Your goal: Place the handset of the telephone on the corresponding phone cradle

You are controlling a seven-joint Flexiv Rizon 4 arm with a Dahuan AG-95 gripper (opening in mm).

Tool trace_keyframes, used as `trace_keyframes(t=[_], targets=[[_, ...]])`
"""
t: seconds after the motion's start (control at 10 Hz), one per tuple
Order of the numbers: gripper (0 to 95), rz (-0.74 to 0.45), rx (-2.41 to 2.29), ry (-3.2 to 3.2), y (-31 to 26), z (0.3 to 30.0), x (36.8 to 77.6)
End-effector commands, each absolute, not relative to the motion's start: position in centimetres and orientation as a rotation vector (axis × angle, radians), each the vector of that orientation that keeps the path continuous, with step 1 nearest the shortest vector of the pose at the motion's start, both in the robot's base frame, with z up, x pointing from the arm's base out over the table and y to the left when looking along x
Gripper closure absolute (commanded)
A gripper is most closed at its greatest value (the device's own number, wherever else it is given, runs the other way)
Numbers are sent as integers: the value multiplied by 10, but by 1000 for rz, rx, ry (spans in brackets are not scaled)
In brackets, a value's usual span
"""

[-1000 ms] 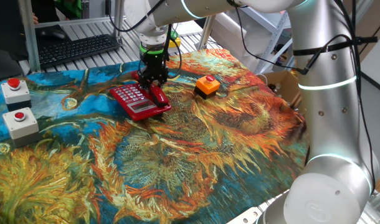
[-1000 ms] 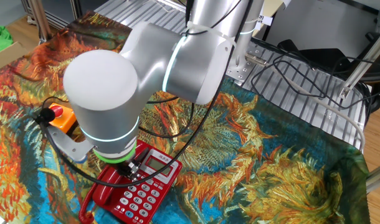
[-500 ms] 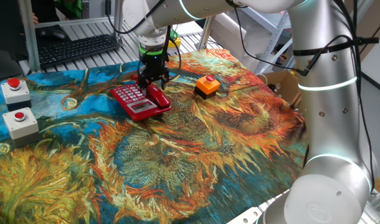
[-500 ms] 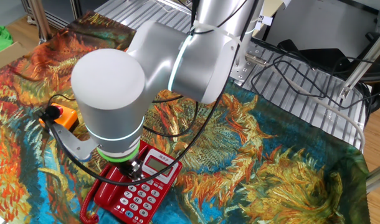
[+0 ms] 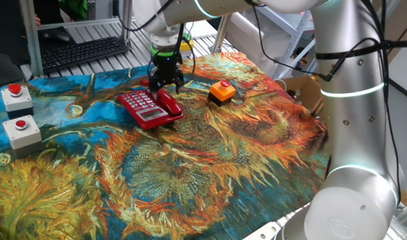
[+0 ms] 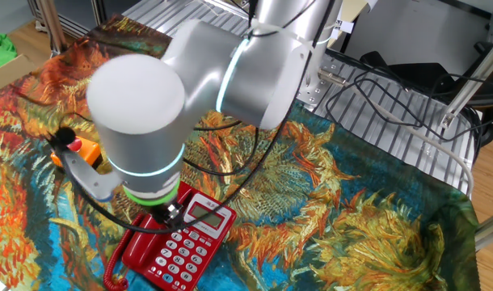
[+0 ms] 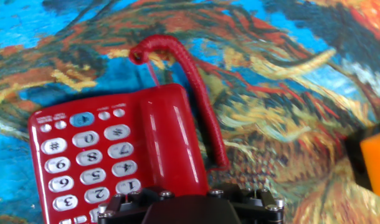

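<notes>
The red telephone (image 5: 143,107) with pale grey keys lies on the painted cloth at the back left. Its glossy red handset (image 5: 170,105) rests along the right side of the base, in the cradle. In the hand view the handset (image 7: 168,140) lies flat beside the keys (image 7: 84,162), and the coiled red cord (image 7: 202,102) loops off its far end. My gripper (image 5: 166,85) hangs just above the handset, open, its fingers spread and nothing between them. In the other fixed view the arm covers part of the handset; the telephone (image 6: 182,246) shows below it.
An orange box with a red button (image 5: 222,91) stands right of the phone. Two grey boxes with red buttons (image 5: 18,113) sit at the left edge. A keyboard (image 5: 83,52) lies behind the cloth. The arm's large base (image 5: 353,200) fills the right side.
The gripper has opened off the handset and risen a little. The handset stays lying in the cradle on the phone base.
</notes>
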State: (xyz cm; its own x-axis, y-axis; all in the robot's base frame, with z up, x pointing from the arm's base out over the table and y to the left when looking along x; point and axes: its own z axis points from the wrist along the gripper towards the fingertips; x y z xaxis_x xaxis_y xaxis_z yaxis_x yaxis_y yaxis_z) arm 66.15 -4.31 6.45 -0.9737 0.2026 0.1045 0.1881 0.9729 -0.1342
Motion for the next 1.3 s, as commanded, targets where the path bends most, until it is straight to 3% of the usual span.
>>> trace_keyframes(t=[0.1,0.2,1.3], targets=[[760,74,-332,-2983,-56,75,667],[950,73,-304,-2986,-61,78,668],[950,91,-135,-2995,-96,84,674]])
